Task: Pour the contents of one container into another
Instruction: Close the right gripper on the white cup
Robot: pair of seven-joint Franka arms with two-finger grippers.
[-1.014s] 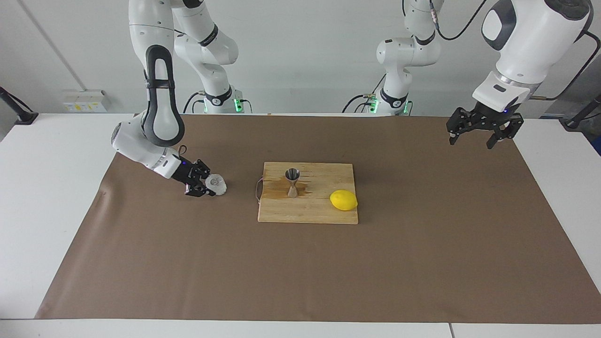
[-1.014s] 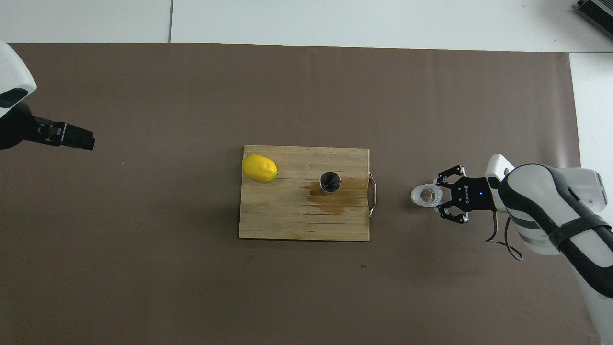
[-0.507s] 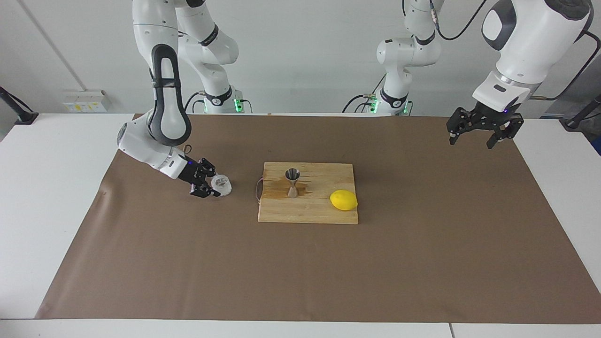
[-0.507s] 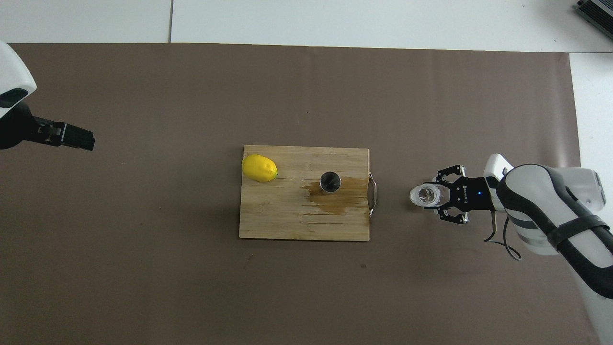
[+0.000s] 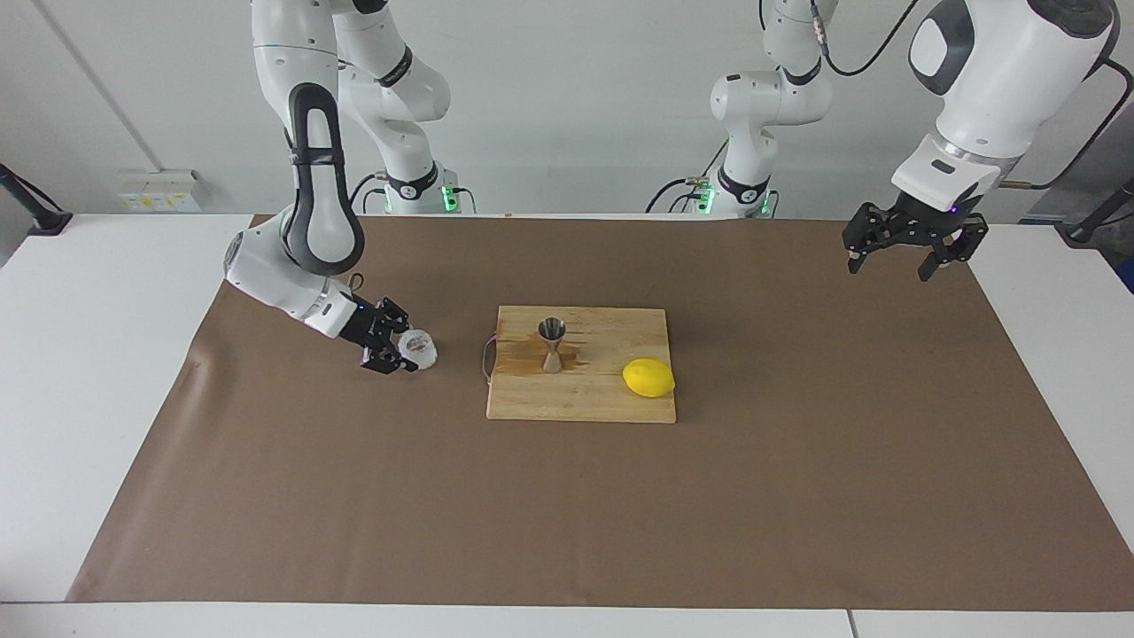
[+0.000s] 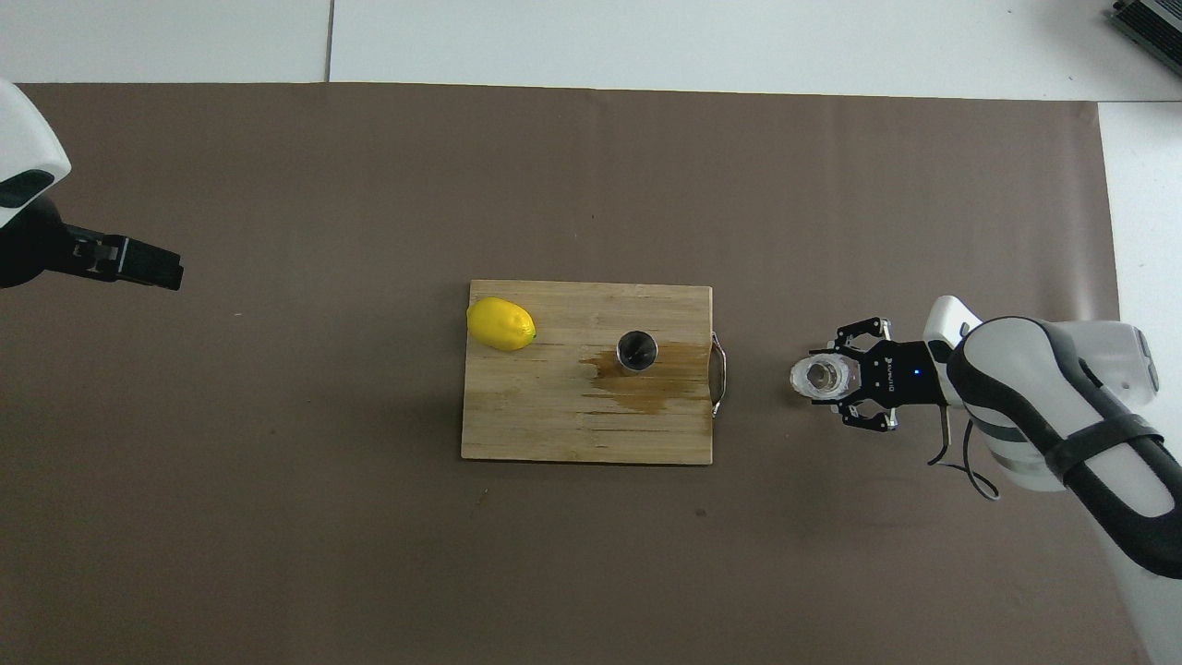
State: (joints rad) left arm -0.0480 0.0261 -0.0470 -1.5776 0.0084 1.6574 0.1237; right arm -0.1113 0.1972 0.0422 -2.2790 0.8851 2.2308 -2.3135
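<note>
The clear ribbed cup [image 5: 420, 348] [image 6: 818, 377] stands upright on the brown mat, toward the right arm's end of the table, beside the wooden board. My right gripper [image 5: 399, 351] [image 6: 836, 379] lies low over the mat and reaches around the cup from the side. The steel jigger [image 5: 552, 344] [image 6: 637, 351] stands upright on the board [image 5: 611, 403] [image 6: 545, 425], with a wet brown stain around its foot. My left gripper [image 5: 890, 266] [image 6: 162, 268] hangs open and empty, high over the mat's edge at the left arm's end, where that arm waits.
A yellow lemon [image 5: 648, 377] [image 6: 500, 324] lies on the board's corner toward the left arm's end. A metal handle [image 6: 720, 374] sticks out of the board's short edge, facing the cup. The brown mat [image 5: 567, 514] covers most of the white table.
The right gripper has opened wider around the cup, which sits upright on the mat. The right arm's elbow has moved only a little. The left arm has not moved.
</note>
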